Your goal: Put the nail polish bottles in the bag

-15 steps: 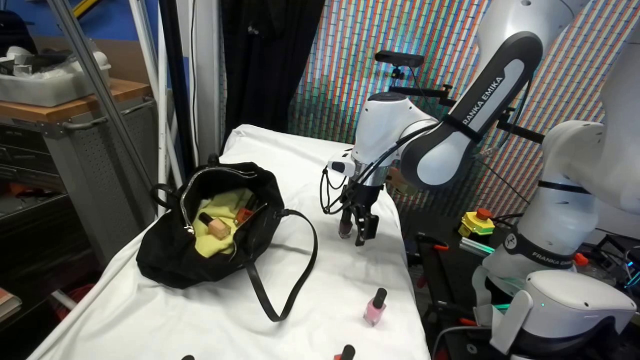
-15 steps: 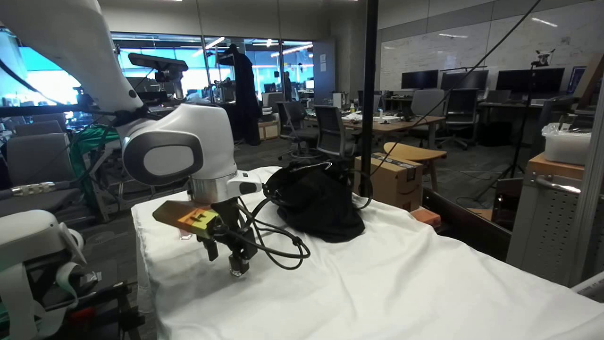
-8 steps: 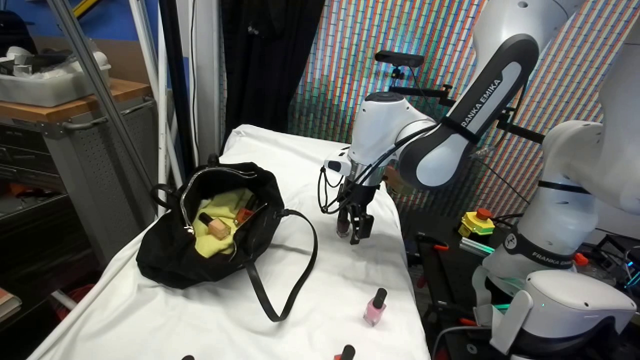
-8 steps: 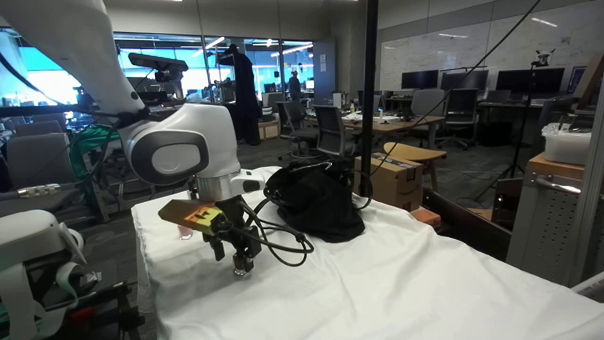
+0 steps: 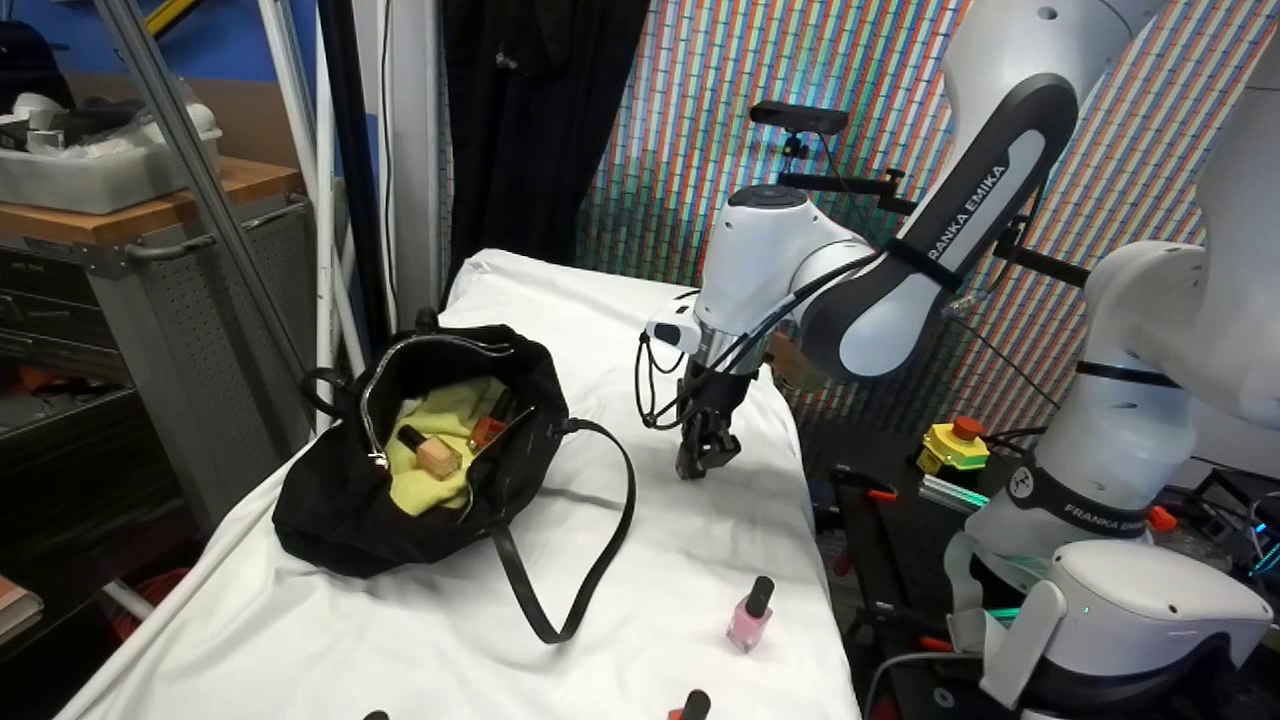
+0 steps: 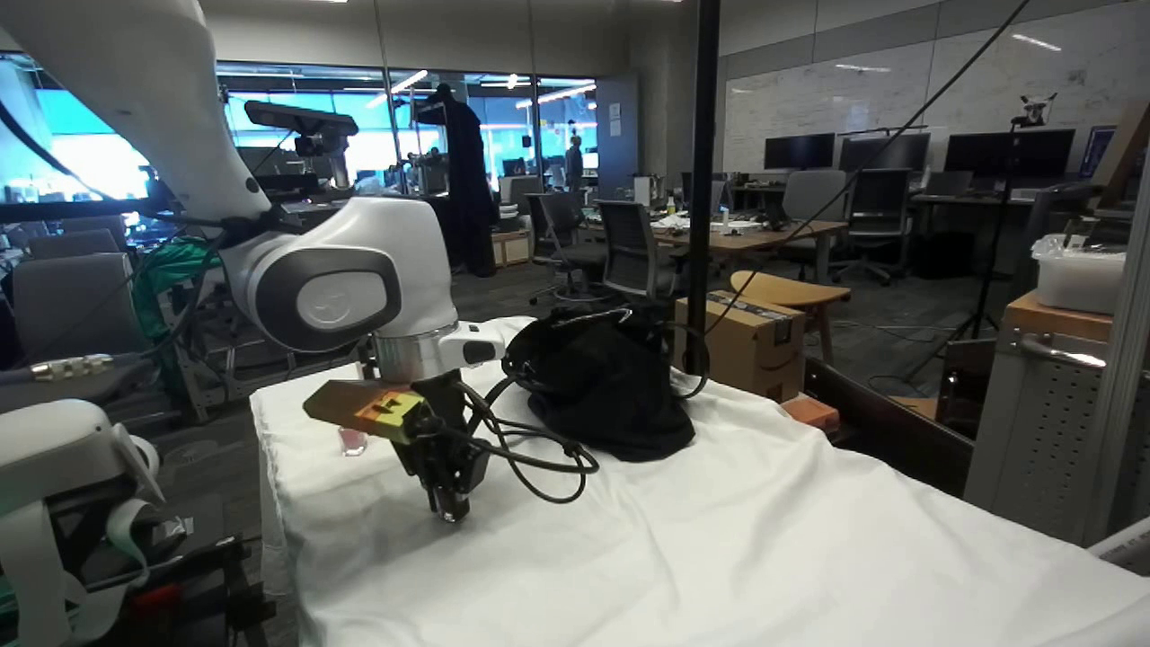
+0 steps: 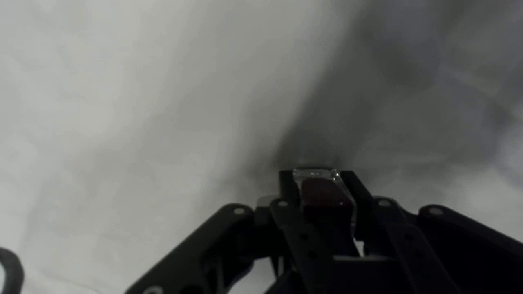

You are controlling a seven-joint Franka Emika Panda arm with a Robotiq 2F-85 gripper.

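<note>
Between the two black fingers of my gripper [image 7: 318,176] sits a dark red nail polish bottle [image 7: 322,192], with a finger pressed to each side of it. In an exterior view the gripper [image 5: 703,462] stands low at the white cloth, right of the black bag [image 5: 340,520], and mostly covers that bottle. The bag gapes upward; a peach bottle [image 5: 437,457] and an orange-red one [image 5: 487,432] lie on its yellow-green inside. A pink bottle [image 5: 747,625] stands on the cloth. At the lower picture edge, a red bottle [image 5: 688,709] and a dark cap [image 5: 376,715] are cut off.
The bag's strap loop [image 5: 600,560] lies on the cloth [image 5: 640,660] between bag and pink bottle. Cables [image 6: 557,458] hang from the wrist. The table's edge runs close by on the robot base's side, and an upright black pole [image 6: 703,180] rises beyond the bag.
The gripper has shifted slightly toward the bag, then its fingers have come together on the dark red bottle. The bag and the remaining bottles have stayed put.
</note>
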